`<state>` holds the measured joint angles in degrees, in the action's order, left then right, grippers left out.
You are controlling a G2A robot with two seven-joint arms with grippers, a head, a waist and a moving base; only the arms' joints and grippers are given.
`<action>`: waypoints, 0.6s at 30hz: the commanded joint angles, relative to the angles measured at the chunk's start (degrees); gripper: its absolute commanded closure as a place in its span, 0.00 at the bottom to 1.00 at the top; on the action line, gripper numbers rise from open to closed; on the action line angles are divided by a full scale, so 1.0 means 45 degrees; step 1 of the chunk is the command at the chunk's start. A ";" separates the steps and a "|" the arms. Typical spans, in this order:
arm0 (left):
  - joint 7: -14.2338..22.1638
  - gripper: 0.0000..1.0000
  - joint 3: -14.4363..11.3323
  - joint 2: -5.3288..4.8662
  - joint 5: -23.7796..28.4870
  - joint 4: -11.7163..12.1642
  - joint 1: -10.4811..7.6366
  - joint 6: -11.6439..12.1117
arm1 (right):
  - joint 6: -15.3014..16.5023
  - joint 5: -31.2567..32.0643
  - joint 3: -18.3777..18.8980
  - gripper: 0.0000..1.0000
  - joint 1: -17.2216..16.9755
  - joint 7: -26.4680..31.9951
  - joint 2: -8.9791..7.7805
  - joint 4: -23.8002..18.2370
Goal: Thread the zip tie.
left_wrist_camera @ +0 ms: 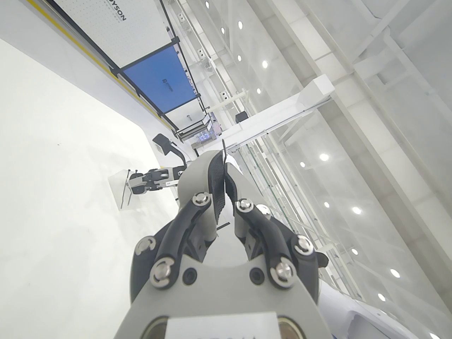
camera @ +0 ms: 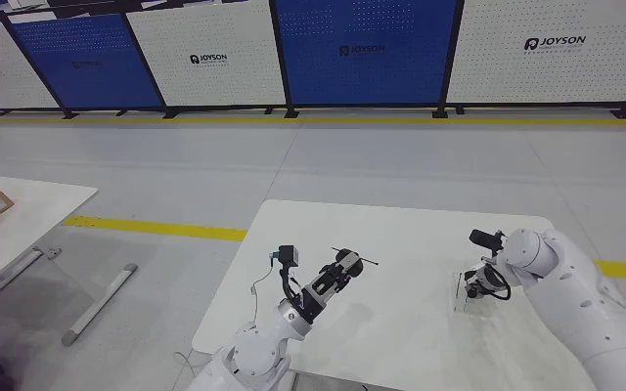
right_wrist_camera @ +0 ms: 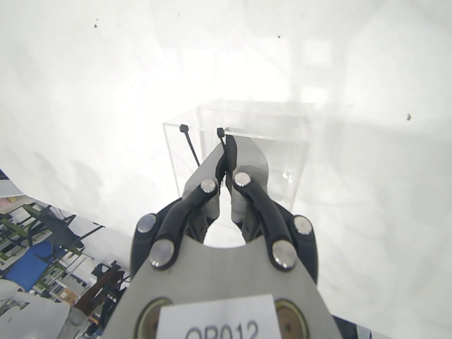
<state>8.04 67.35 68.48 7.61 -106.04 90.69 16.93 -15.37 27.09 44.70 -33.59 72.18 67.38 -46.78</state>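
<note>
Two claws clamped: left claw (left_wrist_camera: 225, 165) pinches a zip tie (camera: 369, 260) mid-frame; right claw (right_wrist_camera: 226, 153) grips a second zip tie (right_wrist_camera: 220, 132) at the clear box (right_wrist_camera: 293, 156), frame right. Best align tail squarely with head.

Zip tie (left_wrist_camera: 224, 147), left end effector (left_wrist_camera: 224, 162): strap hidden between the clamped pads, both ends out past them.
Second zip tie (right_wrist_camera: 220, 132), right end effector (right_wrist_camera: 227, 142): strap hidden in the pads beyond its head.
Third zip tie (right_wrist_camera: 189, 142), beside that end effector: lower end behind a finger (right_wrist_camera: 208, 164).
Clear box (right_wrist_camera: 286, 164): near wall partly covered by the end effector.
</note>
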 commanded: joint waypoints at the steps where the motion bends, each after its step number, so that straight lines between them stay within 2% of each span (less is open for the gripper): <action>1: 0.0000 1.00 0.0000 0.0000 0.0000 0.0000 0.0000 0.0000 | 0.0009 0.0036 -0.0002 1.00 0.0005 0.0025 0.0010 0.0006; 11: 0.0000 1.00 0.0000 0.0000 0.0000 0.0000 0.0000 0.0000 | 0.0012 0.0257 0.0136 1.00 -0.0064 0.0182 -0.0027 -0.0133; 18: 0.0000 1.00 0.0000 0.0000 0.0000 0.0000 0.0000 0.0000 | -0.0337 0.0612 0.0381 1.00 -0.0283 0.0290 -0.0180 -0.0590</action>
<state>8.04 67.35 68.48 7.61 -106.04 90.69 16.93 -16.60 29.62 46.30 -34.73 73.39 66.65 -49.13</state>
